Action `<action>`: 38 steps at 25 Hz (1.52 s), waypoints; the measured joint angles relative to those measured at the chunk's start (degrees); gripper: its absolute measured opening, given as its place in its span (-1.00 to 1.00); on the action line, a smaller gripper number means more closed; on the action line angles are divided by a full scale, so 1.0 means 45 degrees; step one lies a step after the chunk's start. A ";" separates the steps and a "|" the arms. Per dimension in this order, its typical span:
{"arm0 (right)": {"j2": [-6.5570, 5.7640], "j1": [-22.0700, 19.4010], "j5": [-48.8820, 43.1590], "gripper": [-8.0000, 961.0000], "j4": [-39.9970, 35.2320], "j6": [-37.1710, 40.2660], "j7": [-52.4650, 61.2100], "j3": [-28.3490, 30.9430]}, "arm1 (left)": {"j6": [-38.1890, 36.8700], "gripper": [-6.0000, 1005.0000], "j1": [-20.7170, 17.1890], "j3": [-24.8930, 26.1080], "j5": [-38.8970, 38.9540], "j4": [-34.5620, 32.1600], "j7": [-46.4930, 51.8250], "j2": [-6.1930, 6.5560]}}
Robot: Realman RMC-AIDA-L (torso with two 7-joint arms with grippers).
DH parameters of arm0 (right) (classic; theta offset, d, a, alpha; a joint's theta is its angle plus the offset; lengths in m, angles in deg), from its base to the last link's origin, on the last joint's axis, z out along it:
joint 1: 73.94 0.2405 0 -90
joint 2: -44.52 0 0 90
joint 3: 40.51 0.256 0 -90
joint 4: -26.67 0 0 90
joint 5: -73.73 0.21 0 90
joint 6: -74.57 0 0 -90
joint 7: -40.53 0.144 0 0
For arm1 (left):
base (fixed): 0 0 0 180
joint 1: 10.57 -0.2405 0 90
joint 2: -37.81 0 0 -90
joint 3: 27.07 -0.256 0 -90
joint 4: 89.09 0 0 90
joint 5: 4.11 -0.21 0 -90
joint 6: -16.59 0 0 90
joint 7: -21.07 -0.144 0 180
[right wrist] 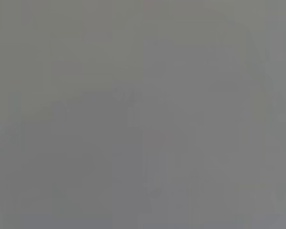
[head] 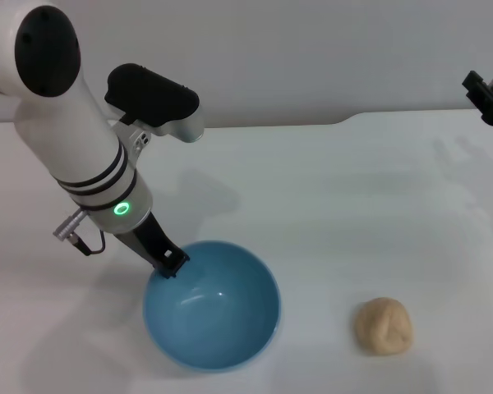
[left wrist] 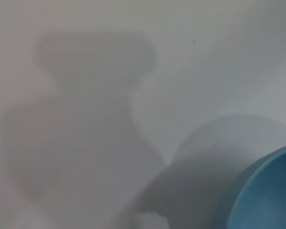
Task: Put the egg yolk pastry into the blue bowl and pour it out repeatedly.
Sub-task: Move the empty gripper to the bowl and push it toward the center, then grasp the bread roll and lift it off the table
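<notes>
Toward the table's near-left part, the left pincer (head: 171, 264) reaches down from its white arm to the far-left rim of the blue bowl (head: 212, 308). Its dark tip sits right at the rim and seems to be clamped on it, though whether the fingers really close over the edge cannot be made out. The left wrist view shows only a slice of the bowl's blue wall (left wrist: 264, 191) and shadows on the white table (head: 337, 197).

That bowl is round, deep and glossy sky-blue, plain inside and empty, standing upright. It looks rigid and smooth, so probably slippery at the rim; a firm pinch over the edge should serve for tipping it.

Further right, near the front edge and well apart from the bowl, lies the egg yolk pastry (head: 384, 326), a small matte tan ball with faint creases on top. It is likely light, soft and easily dented, best taken gently across its widest part from above.

At the far-right edge the right pincer (head: 489, 92) hangs parked, only partly seen; its opening cannot be judged.
</notes>
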 joint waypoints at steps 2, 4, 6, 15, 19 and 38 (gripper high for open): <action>-0.0015 0.0027 -0.0004 -0.27 -0.0120 -0.0058 -0.0005 -0.0390 | 0.0010 -0.99 0.0084 0.0015 0.0000 0.0043 -0.0001 0.0009; -0.0022 0.0114 -0.0007 -0.27 -0.0294 -0.0257 0.0023 -0.1014 | 0.0012 -0.99 0.0222 0.0067 0.0001 0.0073 -0.0002 0.0013; -0.0026 0.0346 -0.0028 -0.27 -0.0553 -0.0785 0.0460 -0.2143 | 0.0008 -0.99 0.0403 0.0169 -0.0016 0.0064 -0.0011 0.0015; -0.0158 0.0634 -0.4372 -0.28 -0.3726 -0.1360 0.9032 -0.5558 | -0.0043 -0.99 0.0819 0.0764 -0.0140 -0.0132 -0.0149 0.0048; -0.0228 0.0899 -0.8319 -0.29 -0.5537 0.0243 1.3412 -0.5877 | -0.0024 -0.99 0.0890 0.1295 -0.0153 -0.0206 -0.0331 0.0056; -0.0582 0.3382 -1.5440 -0.31 -0.7206 0.8636 1.8101 -0.6792 | -0.0320 -0.99 0.0760 0.1348 -0.0037 -0.0042 -0.0397 0.0008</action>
